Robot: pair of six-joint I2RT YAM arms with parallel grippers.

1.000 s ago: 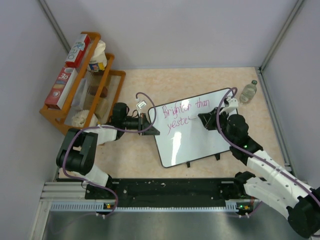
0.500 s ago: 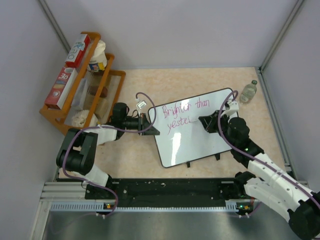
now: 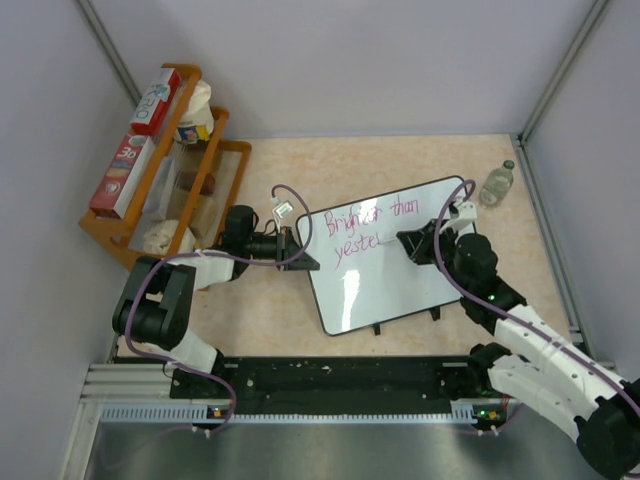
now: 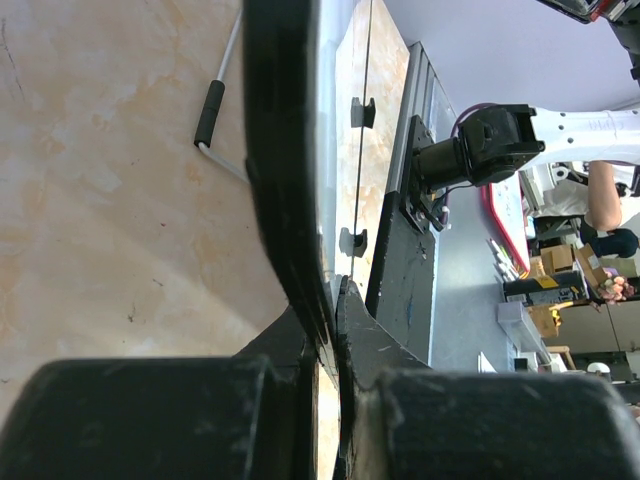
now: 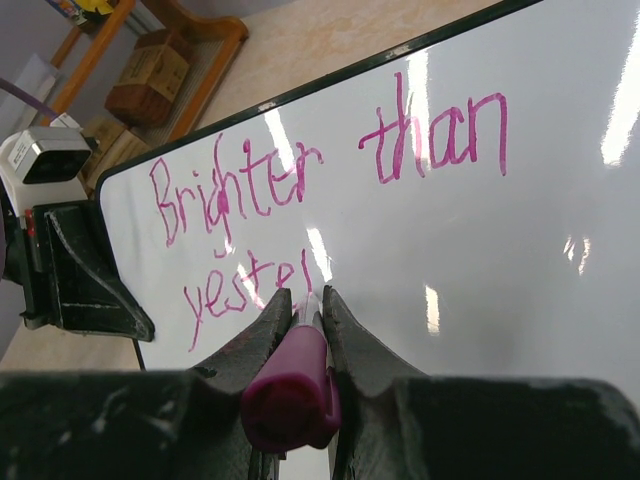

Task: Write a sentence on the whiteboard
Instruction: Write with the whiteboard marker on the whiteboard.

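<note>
The whiteboard (image 3: 385, 290) is propped up at a slant on the worktop (image 3: 270, 320) in front of both arms, its footed long edge turned toward their bases. Its left edge is pinched between the closed fingers of the left end effector (image 3: 300, 247). This hold is judged to be there to brace the whiteboard, so that it is not pushed about by the writing strokes. In the left wrist view the black frame is seen running straight into the gap between the fingers.

A magenta marker (image 5: 292, 390) is gripped tightly by the right end effector (image 3: 410, 241) over the whiteboard's upper middle. The marker is angled down so that its tip meets the surface at the end of the second line. It is held low and slanted, presumably so that the strokes can be seen past the fingers and made with light pressure.

The sentence (image 5: 330, 190) is written across the whiteboard's upper part. "Brighter than" stands complete on the first line. Only "yeste" and one more stroke are set below it, so the last word is judged unfinished. A bottle (image 3: 497, 183) stands just off the whiteboard's far right corner. A wooden rack (image 3: 165, 180) stands well apart to its left, and neither is in the way.
</note>
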